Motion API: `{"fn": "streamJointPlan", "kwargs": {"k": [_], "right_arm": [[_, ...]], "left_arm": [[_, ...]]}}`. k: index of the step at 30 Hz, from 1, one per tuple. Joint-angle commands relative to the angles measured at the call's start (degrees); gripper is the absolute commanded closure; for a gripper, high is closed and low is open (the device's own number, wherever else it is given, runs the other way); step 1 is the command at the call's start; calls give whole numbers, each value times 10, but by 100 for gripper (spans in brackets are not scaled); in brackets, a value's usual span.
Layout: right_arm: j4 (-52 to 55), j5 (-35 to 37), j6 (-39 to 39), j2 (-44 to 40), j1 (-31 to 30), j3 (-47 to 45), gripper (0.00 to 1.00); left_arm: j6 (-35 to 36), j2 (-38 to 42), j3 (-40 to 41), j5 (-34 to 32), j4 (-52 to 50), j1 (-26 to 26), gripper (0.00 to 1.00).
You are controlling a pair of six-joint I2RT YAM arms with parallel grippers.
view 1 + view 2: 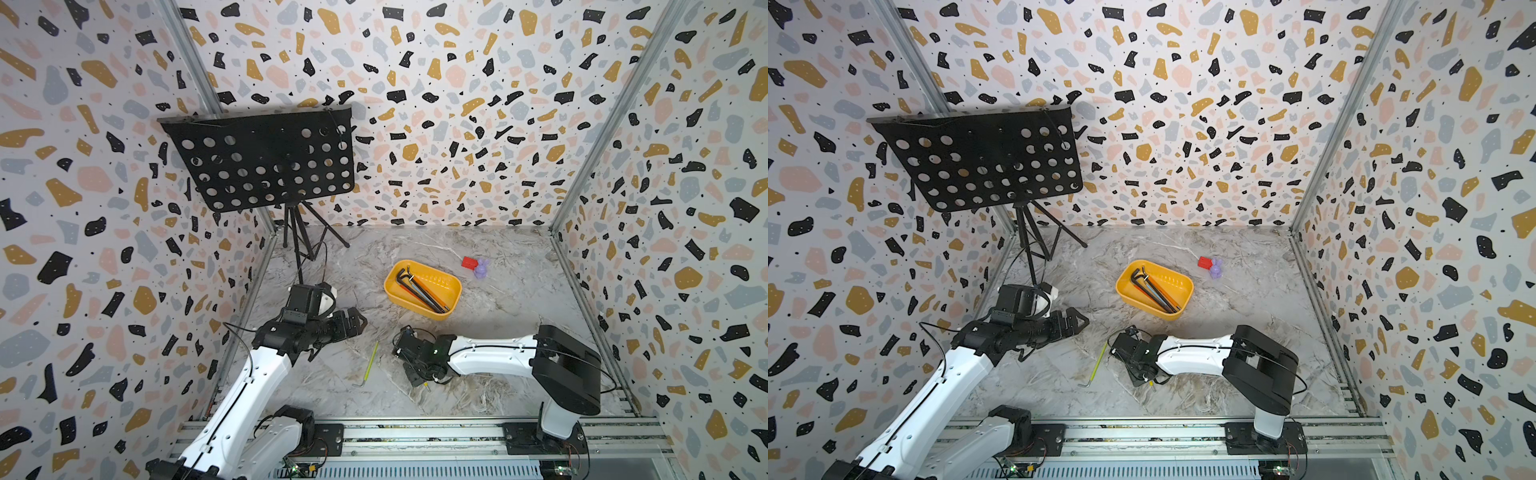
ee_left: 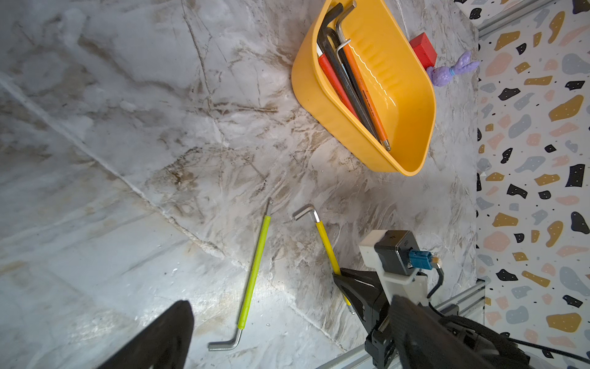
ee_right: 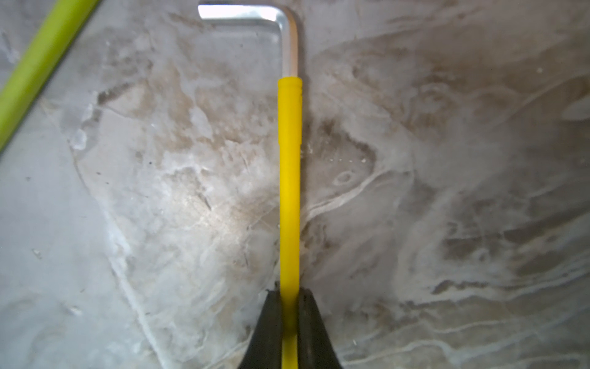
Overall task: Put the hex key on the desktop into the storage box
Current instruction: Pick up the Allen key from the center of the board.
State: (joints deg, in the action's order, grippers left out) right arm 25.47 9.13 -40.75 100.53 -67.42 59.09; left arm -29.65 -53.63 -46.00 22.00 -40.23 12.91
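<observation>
Terrazzo-print walls (image 1: 457, 104) enclose a grey marble desktop (image 1: 498, 299) with brown veins. A black music stand (image 1: 262, 160) is in the far left corner. The right gripper (image 3: 290, 294) is clenched on a yellow hex key (image 3: 290, 179) low over the marble, beside a lime hex key (image 1: 370, 360) lying flat. The box (image 1: 405, 303) sits further back with several keys (image 1: 419, 289) inside. Whether the left gripper (image 1: 355, 322) is clenched, I cannot tell.
</observation>
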Motion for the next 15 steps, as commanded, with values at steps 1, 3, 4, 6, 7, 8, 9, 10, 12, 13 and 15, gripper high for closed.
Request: {"fn": "streamJointPlan", "kwargs": {"k": [1,3,4,6,7,8,9,10,12,13,15], "right_arm": [[36,28,-1,-34,-1,-15,100],[41,36,0,-49,-1,-19,100],[42,41,0,-58,0,-22,100],[45,48,0,-74,-1,-27,100],[47,53,1,-83,0,-29,100],[50,56,2,-92,-1,-31,100],[54,59,3,-99,-1,-32,100],[58,64,5,-108,-1,-32,100],[65,68,9,-124,-1,-33,100],[68,70,10,-133,-1,-33,100],[73,74,13,-149,-1,-33,100]], "left_arm": [[-6,8,8,1,15,3,0],[-6,8,8,0,15,5,0],[-6,9,9,0,15,5,0],[-7,10,10,-2,15,5,0],[-6,12,9,-3,15,5,0],[-6,13,10,-3,15,6,0],[-7,13,10,-4,15,6,0],[-8,14,10,-4,15,6,0],[-8,15,11,-5,15,7,0],[-8,14,10,-5,15,7,0],[-8,13,10,-3,15,8,0]]}}
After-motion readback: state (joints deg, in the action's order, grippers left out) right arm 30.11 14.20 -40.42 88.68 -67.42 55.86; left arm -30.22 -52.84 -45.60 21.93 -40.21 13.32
